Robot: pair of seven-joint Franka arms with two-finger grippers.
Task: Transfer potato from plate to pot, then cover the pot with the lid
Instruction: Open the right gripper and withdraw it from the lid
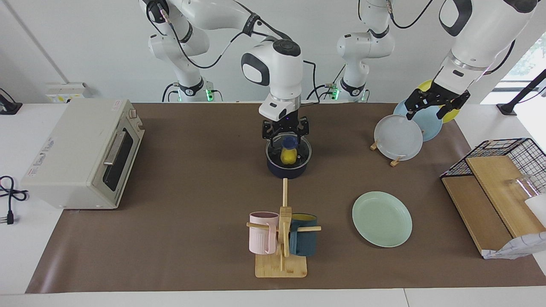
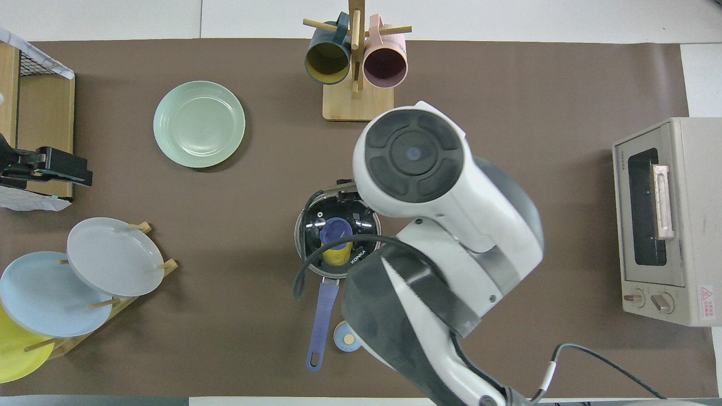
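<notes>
The navy pot (image 1: 286,170) stands mid-table, its long blue handle (image 2: 321,321) pointing toward the robots. The glass lid (image 1: 298,154) sits on it, blue knob (image 1: 290,141) up. The yellow potato (image 1: 288,157) shows inside through the glass, also in the overhead view (image 2: 337,255). My right gripper (image 1: 285,137) hangs right over the lid, open, with its fingers well above the knob. The mint-green plate (image 1: 381,218) lies bare, farther from the robots, toward the left arm's end. My left gripper (image 1: 428,113) waits open high over the table.
A rack of upright plates (image 1: 399,136) stands near the left arm. A mug tree (image 1: 281,238) stands just farther out than the pot. A toaster oven (image 1: 85,153) is at the right arm's end, a wire basket with wooden boards (image 1: 499,183) at the left's. A small blue-and-wood knob (image 2: 347,338) lies by the pot handle.
</notes>
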